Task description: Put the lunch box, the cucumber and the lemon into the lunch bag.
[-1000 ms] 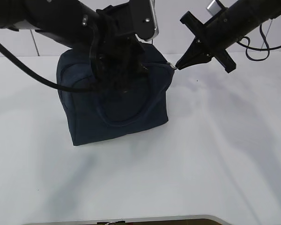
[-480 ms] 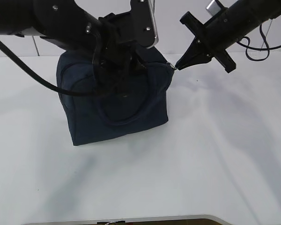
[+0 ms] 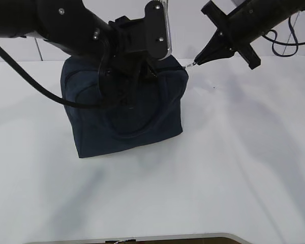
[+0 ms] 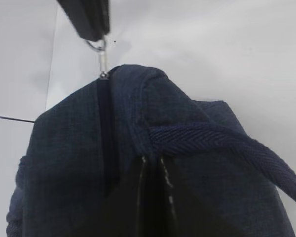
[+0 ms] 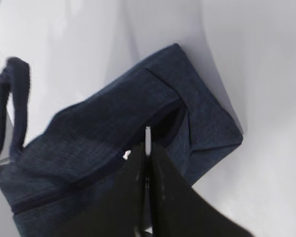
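The dark navy lunch bag (image 3: 127, 119) stands on the white table, its top zipper (image 4: 106, 128) closed along the length I can see. My left gripper (image 3: 136, 76) is down on the bag's top by a handle's root, its fingers (image 4: 143, 197) shut with a fold of fabric pinched between them. My right gripper (image 3: 195, 63) is at the bag's upper right corner, shut on the silver ring pull (image 4: 100, 47), which also shows between its fingertips (image 5: 148, 140). The lunch box, the cucumber and the lemon are hidden or out of view.
One loop handle (image 4: 227, 145) runs off to the right of my left fingers; the other is on the bag's far side. The white table (image 3: 218, 168) spreads in front and to the right. A wall stands behind.
My left gripper has closed on the bag's top. My right gripper has moved slightly up and back with the pull, drawing the bag's right corner up.
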Robot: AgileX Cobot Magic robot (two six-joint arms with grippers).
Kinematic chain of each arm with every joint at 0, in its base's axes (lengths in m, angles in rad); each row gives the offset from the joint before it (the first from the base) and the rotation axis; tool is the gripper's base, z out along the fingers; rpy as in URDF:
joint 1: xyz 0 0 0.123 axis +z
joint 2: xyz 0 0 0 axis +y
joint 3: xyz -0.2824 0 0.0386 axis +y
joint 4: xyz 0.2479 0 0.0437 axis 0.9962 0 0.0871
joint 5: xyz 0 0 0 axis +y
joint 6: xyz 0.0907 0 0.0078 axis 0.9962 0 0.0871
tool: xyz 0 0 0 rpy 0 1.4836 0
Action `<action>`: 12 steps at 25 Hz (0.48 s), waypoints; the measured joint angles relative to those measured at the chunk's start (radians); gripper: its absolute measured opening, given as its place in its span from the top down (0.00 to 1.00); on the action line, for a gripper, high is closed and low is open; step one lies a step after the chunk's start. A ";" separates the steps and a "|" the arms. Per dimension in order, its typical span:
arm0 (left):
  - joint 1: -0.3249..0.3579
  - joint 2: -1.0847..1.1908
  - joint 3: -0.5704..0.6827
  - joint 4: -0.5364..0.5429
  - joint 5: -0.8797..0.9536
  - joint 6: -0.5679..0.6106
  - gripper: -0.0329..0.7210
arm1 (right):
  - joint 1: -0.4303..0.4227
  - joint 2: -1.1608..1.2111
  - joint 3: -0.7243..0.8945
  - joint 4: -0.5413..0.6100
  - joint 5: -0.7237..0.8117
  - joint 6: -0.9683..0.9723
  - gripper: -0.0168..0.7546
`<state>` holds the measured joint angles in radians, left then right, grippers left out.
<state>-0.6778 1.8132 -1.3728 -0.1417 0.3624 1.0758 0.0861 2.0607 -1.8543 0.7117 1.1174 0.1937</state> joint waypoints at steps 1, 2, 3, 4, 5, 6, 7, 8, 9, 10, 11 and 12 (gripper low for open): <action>0.000 0.000 0.000 0.001 0.000 0.000 0.96 | -0.007 0.000 -0.005 0.004 0.002 0.005 0.97; 0.000 0.000 0.000 0.002 -0.002 0.000 0.96 | -0.013 0.000 -0.008 0.006 0.009 0.009 0.97; 0.000 0.000 0.000 0.002 -0.006 0.000 0.96 | -0.018 0.000 -0.007 0.006 0.018 0.014 0.97; 0.000 0.000 0.000 0.002 -0.008 0.000 0.96 | -0.023 0.002 -0.007 0.006 0.029 0.014 0.97; 0.000 0.000 0.000 0.003 -0.010 0.000 0.96 | -0.029 0.004 -0.007 0.007 0.036 0.014 0.97; 0.000 -0.002 0.000 0.004 -0.015 0.000 0.96 | -0.035 0.006 -0.007 0.007 0.044 0.014 0.97; 0.000 -0.006 0.000 0.004 -0.017 0.000 0.96 | -0.038 0.008 -0.007 0.007 0.047 0.014 0.97; 0.000 -0.013 0.000 0.006 -0.019 0.000 0.96 | -0.042 0.012 -0.007 0.007 0.048 0.014 0.97; 0.000 -0.019 0.000 0.006 -0.019 0.000 0.96 | -0.044 0.017 -0.009 0.007 0.050 0.015 0.97; 0.000 -0.024 0.000 0.006 -0.019 0.000 0.96 | -0.046 0.019 -0.009 0.007 0.050 0.015 0.97; 0.000 -0.028 0.000 0.006 -0.019 0.000 0.96 | -0.046 0.024 -0.009 0.005 0.052 0.015 0.97; 0.000 -0.032 0.000 0.006 -0.019 0.000 0.96 | -0.046 0.029 -0.009 0.003 0.054 0.015 0.97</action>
<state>-0.6778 1.7813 -1.3728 -0.1352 0.3431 1.0758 0.0401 2.0893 -1.8629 0.7143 1.1711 0.2090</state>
